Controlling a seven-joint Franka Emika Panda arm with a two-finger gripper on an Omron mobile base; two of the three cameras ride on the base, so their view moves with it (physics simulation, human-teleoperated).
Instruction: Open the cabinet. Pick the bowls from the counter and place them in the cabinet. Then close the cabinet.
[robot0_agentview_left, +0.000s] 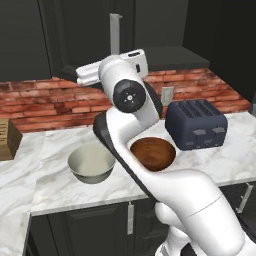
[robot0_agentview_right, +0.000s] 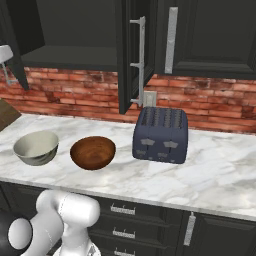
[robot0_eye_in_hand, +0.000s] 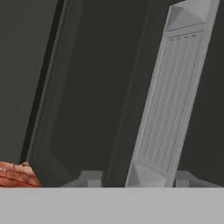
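Note:
The cabinet (robot0_agentview_right: 75, 56) stands open above the counter (robot0_agentview_right: 220, 170), one door (robot0_agentview_right: 125, 50) edge-on with its silver bar handle (robot0_agentview_right: 140, 60). My gripper (robot0_eye_in_hand: 138, 177) is raised at a dark cabinet door, with a long silver handle (robot0_eye_in_hand: 173, 96) standing between its fingertips (robot0_eye_in_hand: 89, 177). There is a gap on both sides of the handle and nothing is clamped. The white hand (robot0_agentview_left: 89, 73) points left, above the brick wall, and shows at the left edge (robot0_agentview_right: 4, 53). A cream-white bowl (robot0_agentview_left: 91, 163) (robot0_agentview_right: 36, 147) and a reddish-brown wooden bowl (robot0_agentview_left: 153, 153) (robot0_agentview_right: 93, 152) sit side by side on the counter.
A dark blue toaster (robot0_agentview_right: 160, 135) (robot0_agentview_left: 196, 124) stands right of the wooden bowl. A red brick backsplash (robot0_agentview_right: 210, 100) runs behind the counter. A wooden block (robot0_agentview_left: 7, 139) sits at the far left. Dark drawers (robot0_agentview_right: 125, 220) lie below the counter edge.

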